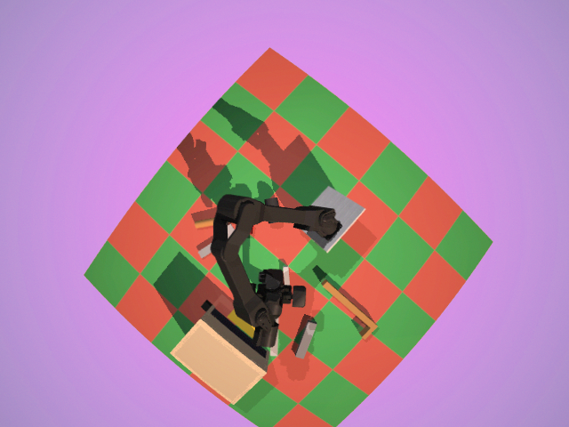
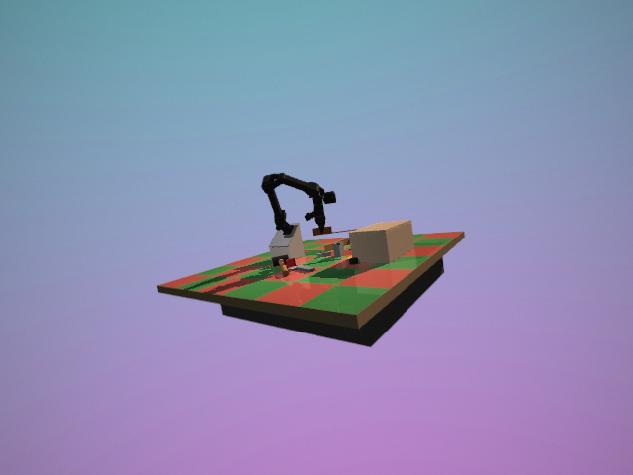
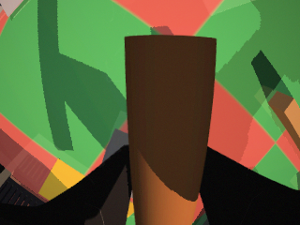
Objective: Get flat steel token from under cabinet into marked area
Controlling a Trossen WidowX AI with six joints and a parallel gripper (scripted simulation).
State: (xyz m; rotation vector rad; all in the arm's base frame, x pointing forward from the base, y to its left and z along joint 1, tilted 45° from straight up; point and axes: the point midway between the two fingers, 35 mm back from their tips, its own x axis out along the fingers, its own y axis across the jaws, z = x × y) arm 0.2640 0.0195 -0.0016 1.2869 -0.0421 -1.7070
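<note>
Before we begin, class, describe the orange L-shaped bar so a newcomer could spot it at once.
Find the pale tan cabinet in the top view. Look right, past the short grey block. The orange bar lies there, longer than that block, one end bent into a short hook.

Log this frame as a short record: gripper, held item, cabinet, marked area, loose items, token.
gripper: shut on tool, above the table
tool: orange-brown handle, thin shaft reaching toward the cabinet
cabinet: tan box, on the table
marked area: yellow patch partly visible before cabinet; full extent cannot be told
loose items: orange L-shaped bar; gray block
token: not identifiable
task state: tool not yet put down
</note>
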